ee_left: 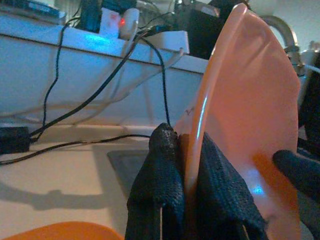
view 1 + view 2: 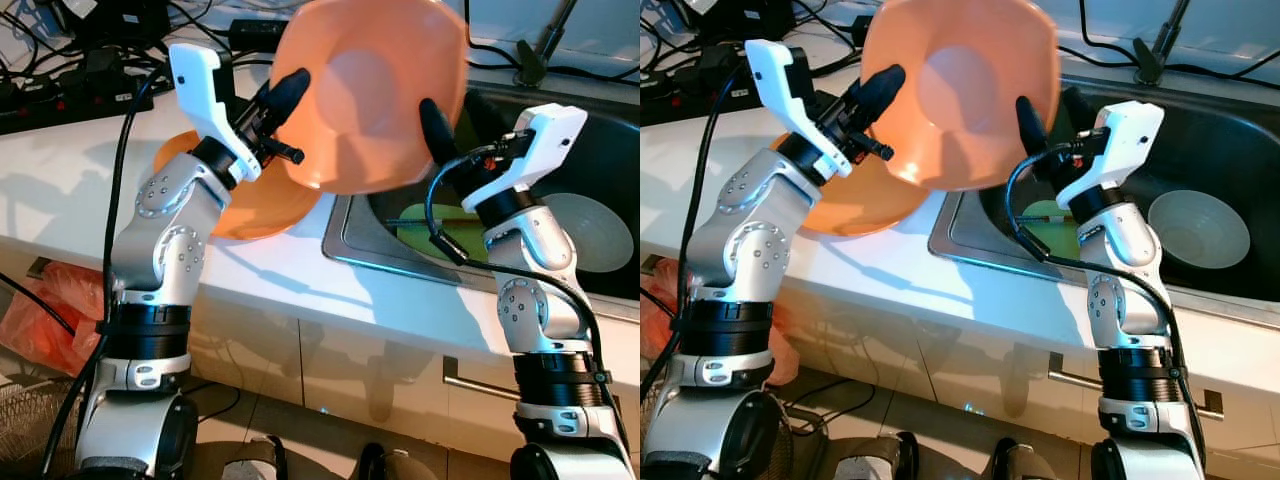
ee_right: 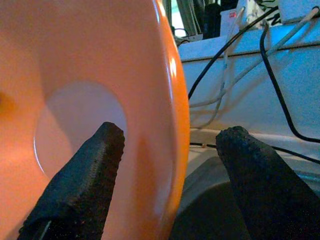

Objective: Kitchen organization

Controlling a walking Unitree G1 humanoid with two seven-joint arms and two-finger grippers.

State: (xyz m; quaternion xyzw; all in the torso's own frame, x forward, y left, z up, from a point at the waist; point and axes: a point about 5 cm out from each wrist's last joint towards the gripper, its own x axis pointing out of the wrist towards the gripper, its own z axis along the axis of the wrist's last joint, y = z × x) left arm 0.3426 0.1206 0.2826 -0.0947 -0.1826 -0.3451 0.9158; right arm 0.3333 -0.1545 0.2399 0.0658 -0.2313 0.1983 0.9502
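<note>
Held bowl: the orange bowl is hanging in the air, tilted so its hollow is facing the head camera, above the join between the white counter and the sink.
Left gripper: the left gripper is pinching the bowl's rim, 1 finger on each face of the wall, closed down tight on it.
Right gripper: the right gripper is straddling the opposite rim, with 1 finger lying inside the bowl and the other well clear outside; its fingers are spread wide and not clamping.
Done so far: judging by the scene, 1 orange bowl is out of the sink and a second orange bowl is sitting on the counter under the left arm.
Left to do: a pale bowl and something green are lying in the sink basin; the held bowl is not yet set down, likely onto the one on the counter.
Head views add: both arms, the sink contents and the counter bowl together.
Left wrist view adds: the rim edge-on, proving the pinch, plus a power strip and cables at the back.
Right wrist view adds: the gap between the outer finger and the bowl wall.
</note>
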